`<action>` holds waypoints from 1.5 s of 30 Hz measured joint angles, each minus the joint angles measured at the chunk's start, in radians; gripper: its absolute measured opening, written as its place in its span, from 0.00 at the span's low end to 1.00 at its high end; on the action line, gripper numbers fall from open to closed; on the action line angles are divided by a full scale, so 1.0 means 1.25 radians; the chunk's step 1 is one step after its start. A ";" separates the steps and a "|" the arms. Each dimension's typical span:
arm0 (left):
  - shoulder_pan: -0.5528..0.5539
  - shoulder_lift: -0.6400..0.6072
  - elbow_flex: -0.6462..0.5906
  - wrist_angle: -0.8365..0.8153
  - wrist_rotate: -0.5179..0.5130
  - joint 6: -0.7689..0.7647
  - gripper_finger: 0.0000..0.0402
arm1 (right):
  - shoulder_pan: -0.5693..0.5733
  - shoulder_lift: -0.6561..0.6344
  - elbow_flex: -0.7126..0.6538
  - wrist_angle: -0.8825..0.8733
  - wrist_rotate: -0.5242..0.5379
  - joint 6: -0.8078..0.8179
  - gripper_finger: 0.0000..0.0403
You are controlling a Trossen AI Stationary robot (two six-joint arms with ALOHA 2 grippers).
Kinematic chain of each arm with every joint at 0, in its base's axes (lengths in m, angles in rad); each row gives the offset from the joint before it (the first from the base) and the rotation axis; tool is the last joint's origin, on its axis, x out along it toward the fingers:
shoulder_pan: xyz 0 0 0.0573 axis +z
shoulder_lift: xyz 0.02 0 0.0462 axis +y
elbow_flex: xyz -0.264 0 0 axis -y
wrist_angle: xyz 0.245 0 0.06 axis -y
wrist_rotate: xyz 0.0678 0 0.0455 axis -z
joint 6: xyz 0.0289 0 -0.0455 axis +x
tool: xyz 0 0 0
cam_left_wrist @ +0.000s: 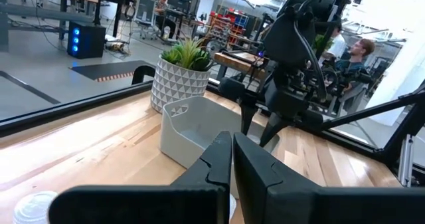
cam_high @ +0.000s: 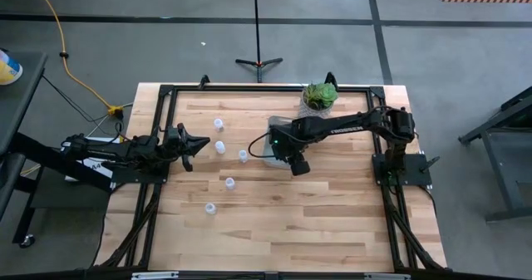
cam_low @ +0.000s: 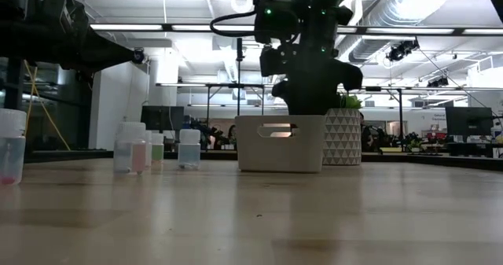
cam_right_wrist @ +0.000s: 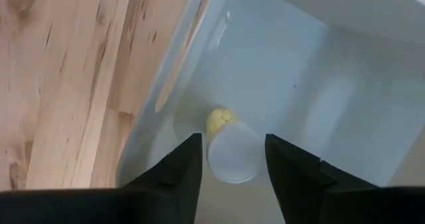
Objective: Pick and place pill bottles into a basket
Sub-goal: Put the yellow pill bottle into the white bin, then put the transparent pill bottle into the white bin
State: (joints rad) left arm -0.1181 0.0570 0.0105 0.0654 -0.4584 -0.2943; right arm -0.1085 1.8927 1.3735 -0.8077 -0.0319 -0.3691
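Several small white-capped pill bottles [cam_high: 229, 183] stand on their bases on the wooden table; in the low view [cam_low: 130, 147] they stand left of the basket. The grey basket [cam_high: 268, 144] rests on the table, mostly under my right arm. It also shows in the low view [cam_low: 279, 143] and the left wrist view [cam_left_wrist: 192, 127]. My right gripper [cam_right_wrist: 232, 164] is open over the basket's inside. One bottle [cam_right_wrist: 232, 159] with yellow contents lies between its fingers, a narrow gap showing on either side. My left gripper [cam_left_wrist: 232, 164] is shut and empty at the table's left edge [cam_high: 195, 144].
A white patterned pot with a green plant [cam_high: 320, 95] stands at the far edge, just behind the basket, and shows in the low view [cam_low: 342, 135]. A black frame runs round the table's edge [cam_high: 166, 93]. Bare wood lies toward the near edge.
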 joint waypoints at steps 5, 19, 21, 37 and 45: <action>0.000 0.000 0.000 0.000 0.000 0.001 0.13 | -0.012 0.000 0.053 0.001 -0.004 0.058 0.44; 0.000 0.000 0.000 0.000 0.000 0.000 0.13 | -0.115 -0.152 0.234 0.065 -0.180 0.221 0.32; 0.000 0.000 0.000 0.000 0.000 0.000 0.13 | -0.110 -0.242 0.148 0.125 -0.145 0.230 0.28; 0.000 0.000 0.000 0.000 -0.001 0.001 0.13 | -0.079 -1.087 -0.765 0.698 -0.057 0.530 0.04; 0.000 0.000 0.000 0.000 -0.002 0.001 0.13 | -0.078 -1.378 -0.935 0.717 -0.016 0.472 0.02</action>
State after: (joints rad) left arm -0.1181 0.0570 0.0105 0.0650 -0.4606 -0.2932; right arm -0.2066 0.1704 0.2043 0.0886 -0.0524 0.2206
